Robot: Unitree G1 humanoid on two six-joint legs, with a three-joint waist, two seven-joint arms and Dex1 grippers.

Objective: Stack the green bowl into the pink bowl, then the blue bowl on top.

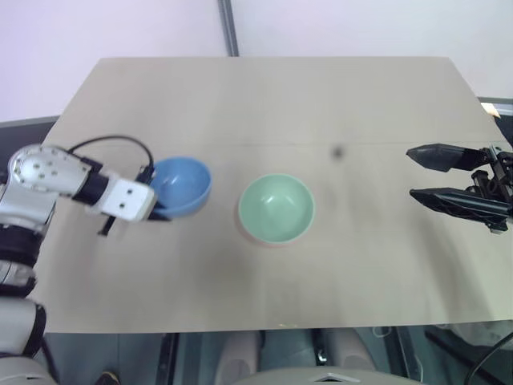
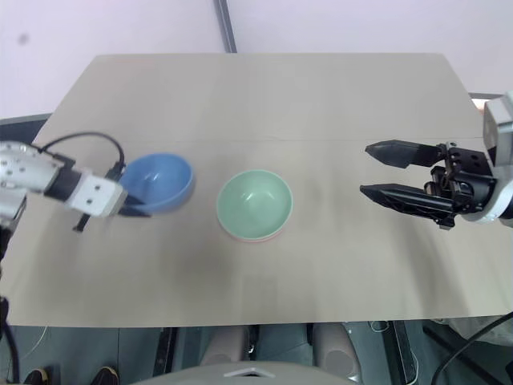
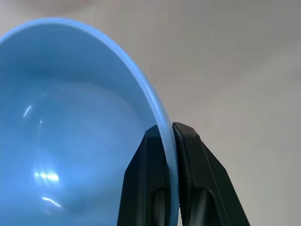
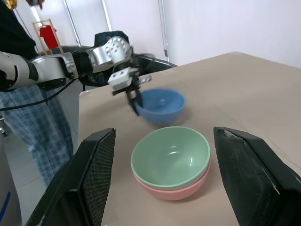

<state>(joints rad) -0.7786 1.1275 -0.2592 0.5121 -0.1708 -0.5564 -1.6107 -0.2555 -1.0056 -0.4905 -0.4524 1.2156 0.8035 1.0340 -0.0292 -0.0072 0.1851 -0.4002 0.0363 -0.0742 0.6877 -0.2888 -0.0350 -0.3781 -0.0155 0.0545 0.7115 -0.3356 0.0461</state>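
Jaws of the left gripper (image 3: 170, 141) pinch the blue bowl (image 1: 183, 184) rim — green bowl (image 1: 276, 207), nested in the pink bowl (image 4: 181, 189), lies just rightward; right gripper (image 2: 377, 170) gapes empty.

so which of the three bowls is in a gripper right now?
The blue bowl: the left gripper is shut on its rim. The green bowl sits nested in the pink bowl, ungripped.

A tan table (image 1: 264, 96) before a white wall (image 1: 120, 32).
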